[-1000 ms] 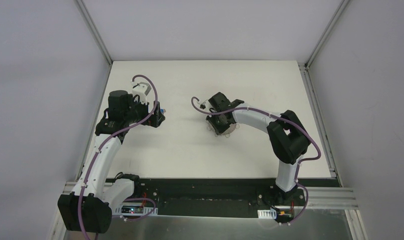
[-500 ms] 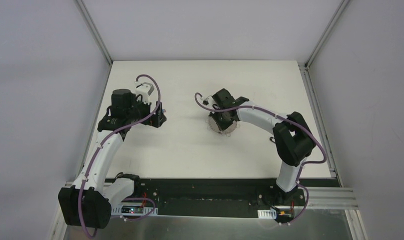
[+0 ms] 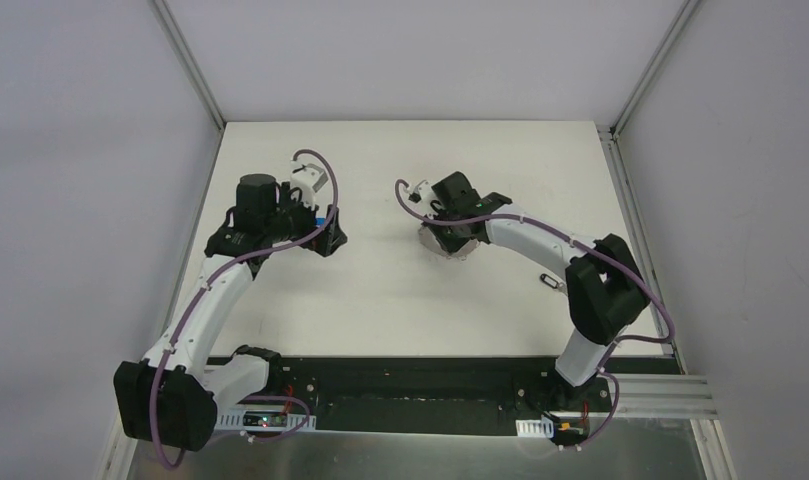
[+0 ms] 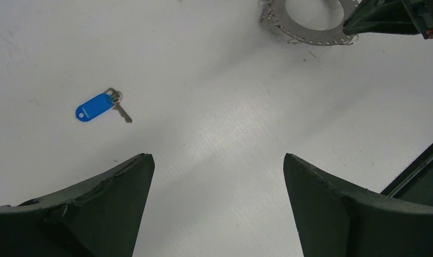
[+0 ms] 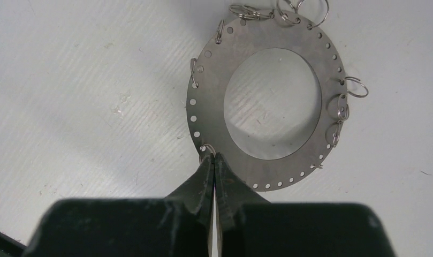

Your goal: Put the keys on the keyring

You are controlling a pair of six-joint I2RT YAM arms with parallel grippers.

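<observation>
Lying flat on the desk [image 4: 230, 107], the blue key [image 4: 99, 106] points its blade lower-right in the left wrist view, left claw [image 4: 217, 156] spread wide, right claw [image 5: 214, 156] pressed together at the keyring [image 5: 209, 91] rim.

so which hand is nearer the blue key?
Left. The left hand hangs open near the blue key; the right hand is shut at the keyring's rim, farther off.

- A white counter [image 3: 380, 300], faintly scuffed, fills the middle.
- Plain pale grey walls [image 3: 70, 200] enclose it on three sides.
- Aluminium rails [image 3: 185, 55] line the wall corners.
- A black strip [image 3: 420, 385] borders the near edge.
- Soft, even light.
</observation>
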